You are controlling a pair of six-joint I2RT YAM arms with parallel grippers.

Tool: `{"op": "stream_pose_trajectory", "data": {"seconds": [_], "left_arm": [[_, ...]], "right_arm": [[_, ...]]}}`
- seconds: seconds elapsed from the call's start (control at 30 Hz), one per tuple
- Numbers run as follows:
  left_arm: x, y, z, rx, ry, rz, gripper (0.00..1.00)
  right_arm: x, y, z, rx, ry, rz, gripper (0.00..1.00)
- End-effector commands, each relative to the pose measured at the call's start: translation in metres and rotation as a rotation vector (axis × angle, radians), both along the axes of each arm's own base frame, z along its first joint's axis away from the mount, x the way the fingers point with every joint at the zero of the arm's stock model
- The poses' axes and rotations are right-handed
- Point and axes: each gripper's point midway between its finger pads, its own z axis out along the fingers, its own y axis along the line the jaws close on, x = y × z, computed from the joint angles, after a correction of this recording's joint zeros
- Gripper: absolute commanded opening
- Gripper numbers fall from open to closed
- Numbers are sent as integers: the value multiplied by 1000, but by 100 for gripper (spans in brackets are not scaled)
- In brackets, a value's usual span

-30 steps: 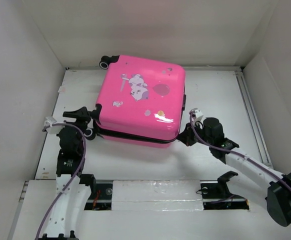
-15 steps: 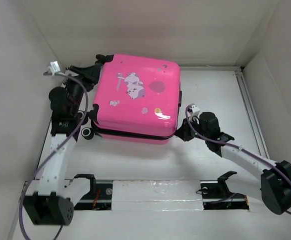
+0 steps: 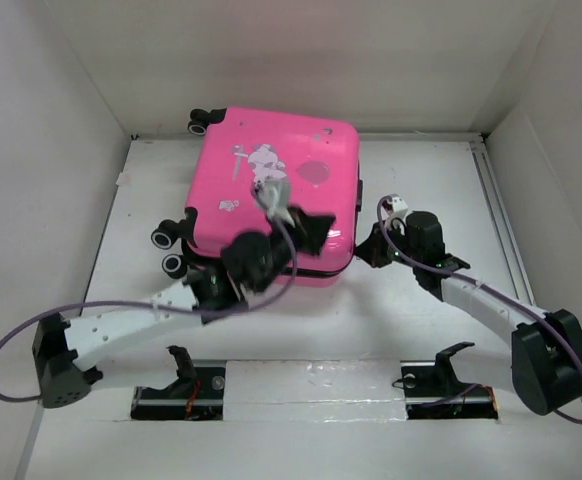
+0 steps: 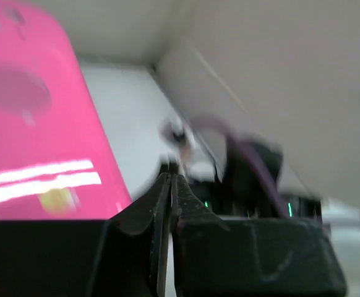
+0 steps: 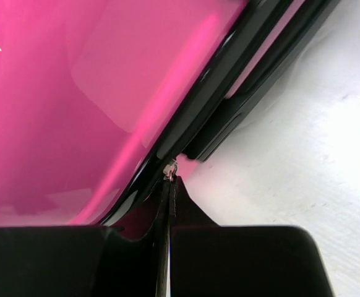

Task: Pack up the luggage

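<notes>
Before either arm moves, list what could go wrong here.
1. The right gripper pinches the small zipper pull with its very tips only; a tug could slip it free.
2. The left gripper, shut and empty, hangs over the luggage lid close to the right one; the arms could collide.
3. Nothing appears to pin the luggage down, so pulling the zipper may drag it.

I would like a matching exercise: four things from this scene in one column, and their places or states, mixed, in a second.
1 glossy hot-pink hard-shell suitcase
2 left hand
3 right hand
4 small black wheels

A shut, tips at the black zipper trim
B closed, flat on the white table
C shut, above the suitcase
D on the suitcase's left side, top view

Pairs: 1-B, 2-C, 3-A, 4-D
</notes>
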Motion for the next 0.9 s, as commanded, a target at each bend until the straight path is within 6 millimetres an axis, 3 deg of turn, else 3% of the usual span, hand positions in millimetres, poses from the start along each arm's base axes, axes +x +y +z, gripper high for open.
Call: {"op": "stream_pose_trajectory", "data": {"seconds": [0.0,0.07,0.1,0.13,0.17,0.2,0.33,0.43,0.47,0.57,0.67,0.7,0.87], "left_arm": [[-55,9,-56,27,9,72,0],[-76,14,-106,78,100,59,0],[-92,12,-117,20,156,21,0],[-95,20,-162,82,207,29,0],[-97,26,-183,100,256,39,0],[-102,32,-210,119,301,32,0],[-97,29,-240,193,308,70,0],[-86,20,-233,241,258,119,0],[-70,18,-234,265,257,161,0],[-48,20,-240,303,235,223,0],[-21,18,-228,236,228,232,0],[-17,17,-229,248,228,226,0],[-2,1,-217,254,198,222,0]], "right_arm": [[38,3,63,76,-216,-3,0],[41,2,70,89,-234,5,0],[41,2,70,89,-234,5,0],[40,2,75,99,-239,2,0],[37,1,66,93,-221,2,0],[31,3,70,99,-234,13,0],[7,4,55,106,-198,22,0],[-14,3,33,79,-149,14,0],[-20,4,28,72,-142,17,0],[-43,8,14,58,-106,39,0],[-68,21,3,28,-73,78,0],[-70,20,4,35,-67,74,0],[-110,56,5,36,-41,181,0]]}}
